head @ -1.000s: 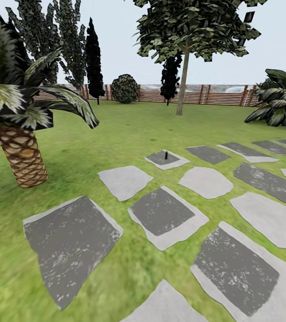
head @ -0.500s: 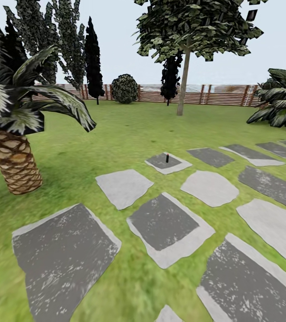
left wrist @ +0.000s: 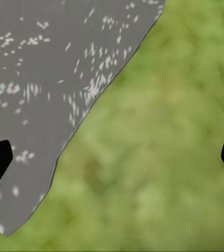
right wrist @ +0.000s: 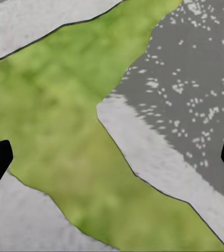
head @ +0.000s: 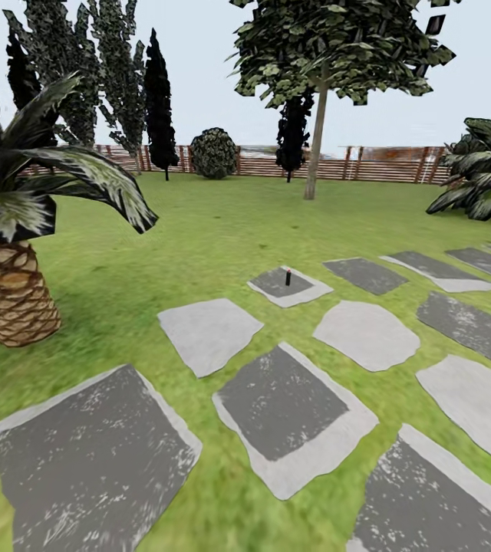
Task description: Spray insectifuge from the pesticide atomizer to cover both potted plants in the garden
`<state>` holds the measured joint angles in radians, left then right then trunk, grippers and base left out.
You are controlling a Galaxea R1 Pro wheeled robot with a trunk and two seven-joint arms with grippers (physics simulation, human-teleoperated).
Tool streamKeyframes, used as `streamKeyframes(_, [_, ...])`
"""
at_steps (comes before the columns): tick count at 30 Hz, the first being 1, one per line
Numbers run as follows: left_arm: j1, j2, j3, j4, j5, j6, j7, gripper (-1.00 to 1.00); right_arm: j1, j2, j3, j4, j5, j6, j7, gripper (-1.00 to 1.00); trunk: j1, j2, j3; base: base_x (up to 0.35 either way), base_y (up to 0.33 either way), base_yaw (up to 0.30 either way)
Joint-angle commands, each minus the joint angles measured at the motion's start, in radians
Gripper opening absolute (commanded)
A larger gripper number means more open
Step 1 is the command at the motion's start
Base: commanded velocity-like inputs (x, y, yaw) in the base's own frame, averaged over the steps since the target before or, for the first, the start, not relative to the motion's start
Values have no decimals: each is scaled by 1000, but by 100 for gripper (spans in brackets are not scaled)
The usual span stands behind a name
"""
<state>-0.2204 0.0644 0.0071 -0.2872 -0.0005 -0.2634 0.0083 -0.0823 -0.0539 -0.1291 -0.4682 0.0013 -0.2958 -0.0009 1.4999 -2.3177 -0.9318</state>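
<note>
The pesticide atomizer (head: 288,277) stands upright on a stepping stone (head: 304,292) well ahead — this looks like the approach step. Both the left gripper (left wrist: 112,157) and right gripper (right wrist: 112,157) hang wide apart, empty; next comes closing in and reaching down.

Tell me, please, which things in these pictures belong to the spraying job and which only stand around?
For the job:
- pesticide atomizer, upright on a small stepping stone
- left gripper and right gripper, both open, over lawn and stone
- big leafy plants at left and right, most likely the two potted plants to spray

Just standing around:
- tree
- wooden fence
</note>
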Motion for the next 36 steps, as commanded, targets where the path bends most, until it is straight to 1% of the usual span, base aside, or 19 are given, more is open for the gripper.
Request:
streamKeyframes(1, [0, 0, 1, 1, 0, -3, 1, 100, -1, 0, -1, 1, 0, -3, 0, 100, 0, 0, -1, 338, -88, -20])
streamKeyframes(16, [1, 0, 1, 0, 2, -3, 1, 100, -1, 0, -1, 2, 0, -3, -1, 100, 0, 0, -1, 338, -65, -227])
streamKeyframes(36, [1, 0, 1, 0, -1, -3, 1, 100, -1, -1, 0, 5, 0, -3, 7, 100, 0, 0, -1, 339, -10, -15])
